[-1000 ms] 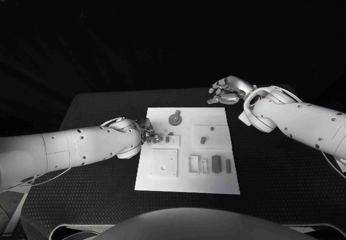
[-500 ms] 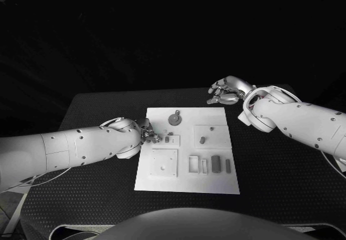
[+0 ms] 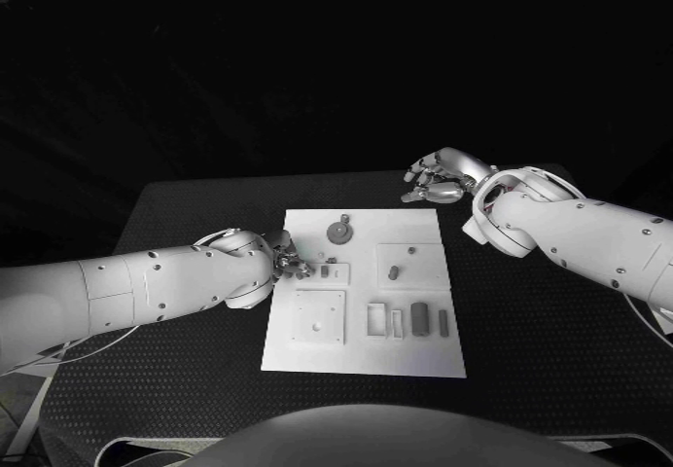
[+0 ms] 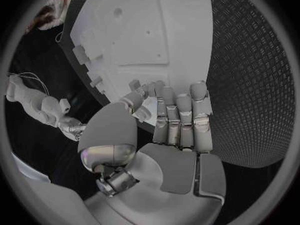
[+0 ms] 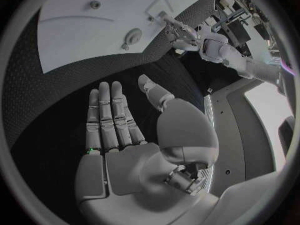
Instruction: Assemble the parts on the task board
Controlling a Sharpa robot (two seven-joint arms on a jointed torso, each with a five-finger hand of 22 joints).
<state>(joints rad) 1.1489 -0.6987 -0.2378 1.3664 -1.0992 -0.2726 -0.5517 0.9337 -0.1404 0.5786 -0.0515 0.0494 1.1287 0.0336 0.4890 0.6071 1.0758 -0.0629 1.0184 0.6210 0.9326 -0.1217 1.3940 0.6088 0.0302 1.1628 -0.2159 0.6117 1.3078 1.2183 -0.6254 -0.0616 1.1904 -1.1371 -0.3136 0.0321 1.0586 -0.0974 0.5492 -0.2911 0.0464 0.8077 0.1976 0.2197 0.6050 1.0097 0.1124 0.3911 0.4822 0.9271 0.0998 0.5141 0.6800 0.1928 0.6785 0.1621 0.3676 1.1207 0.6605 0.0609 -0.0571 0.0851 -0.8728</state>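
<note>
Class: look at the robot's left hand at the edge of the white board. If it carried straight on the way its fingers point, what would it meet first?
Probably the small part standing on the task board, just beyond the left hand. Depth is hard to judge.

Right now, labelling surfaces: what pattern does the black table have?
A fine raised diamond-grid texture on the table, clearest in the left wrist view.

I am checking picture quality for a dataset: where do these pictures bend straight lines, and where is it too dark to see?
Head view: the task board keeps straight edges and is brightly lit, while everything beyond the table is black. Left wrist view: strong fisheye, the board's edges curve above the left robot hand. Right wrist view: the same bending around the right robot hand, with a dark frame around the circle.
</note>
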